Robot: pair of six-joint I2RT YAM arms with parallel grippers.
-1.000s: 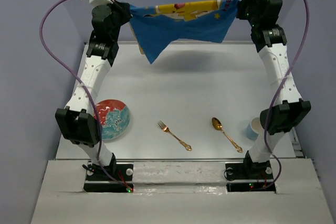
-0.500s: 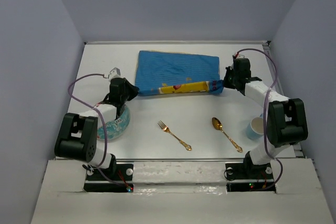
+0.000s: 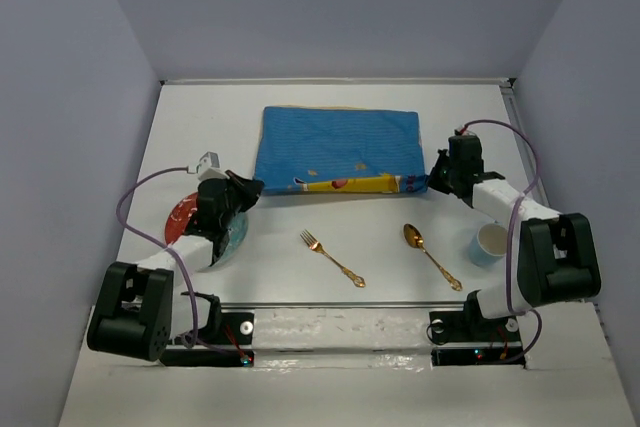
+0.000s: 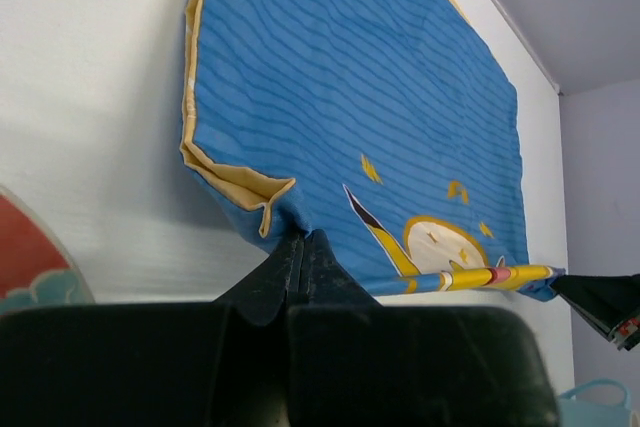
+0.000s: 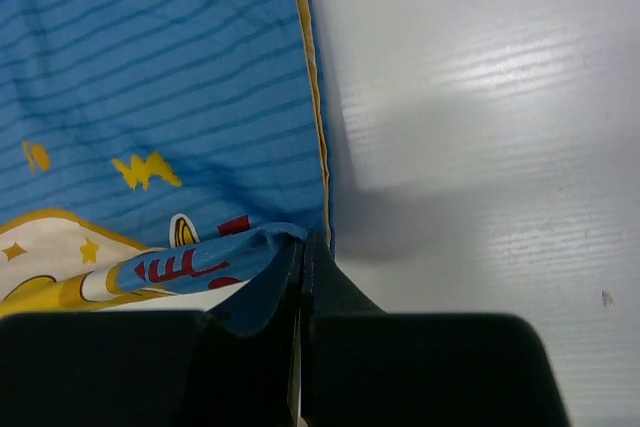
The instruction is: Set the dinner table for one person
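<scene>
Nearest the bases, a fork [image 3: 332, 258] and spoon [image 3: 431, 256] are laid on the white dinner table [image 3: 370, 222]. Just beyond, the left gripper [image 3: 250, 187] and right gripper [image 3: 435, 180] are each closed tight on a near corner of the blue cartoon-print cloth [image 3: 340, 142], spread flat beyond them, long axis crosswise.

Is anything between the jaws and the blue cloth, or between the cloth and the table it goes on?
Nothing visible. Both pairs of jaws are shut directly on the near corners of the cloth, which lies spread on the table. The plate, fork, spoon and cup sit nearer the arm bases, off the cloth.
</scene>
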